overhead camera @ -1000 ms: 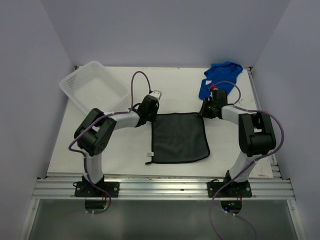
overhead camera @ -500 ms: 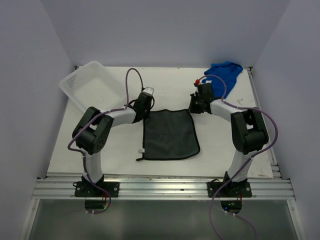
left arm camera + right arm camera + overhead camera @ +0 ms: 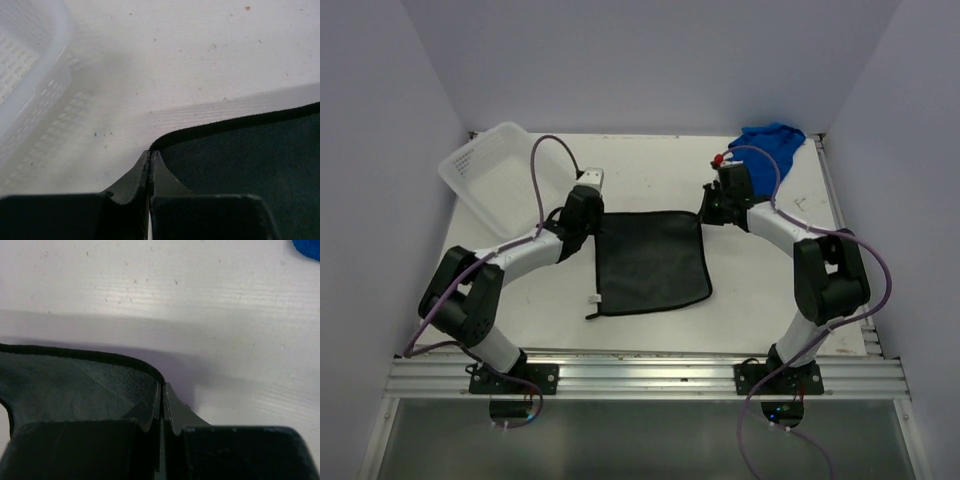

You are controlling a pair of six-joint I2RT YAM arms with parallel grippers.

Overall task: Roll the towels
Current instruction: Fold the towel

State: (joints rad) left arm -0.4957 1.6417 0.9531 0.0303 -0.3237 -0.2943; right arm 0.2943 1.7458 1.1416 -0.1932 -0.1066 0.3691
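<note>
Pinching seen from overhead: left gripper (image 3: 590,222) and right gripper (image 3: 708,212) each clamped on far corner of dark towel (image 3: 650,262), far edge held up off table (image 3: 650,170). Blue towel (image 3: 770,140) bunched at far right corner.
Left wrist: fingertips (image 3: 142,170) together, hem nipped between.
Right wrist: same pinch.
Cloth likely light, limp, slides easily; hold by hemmed corners, tension even.

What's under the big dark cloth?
The dark square microfibre cloth is held up off the white table at its far edge. Whatever is beneath is covered, though no bump shows.
</note>
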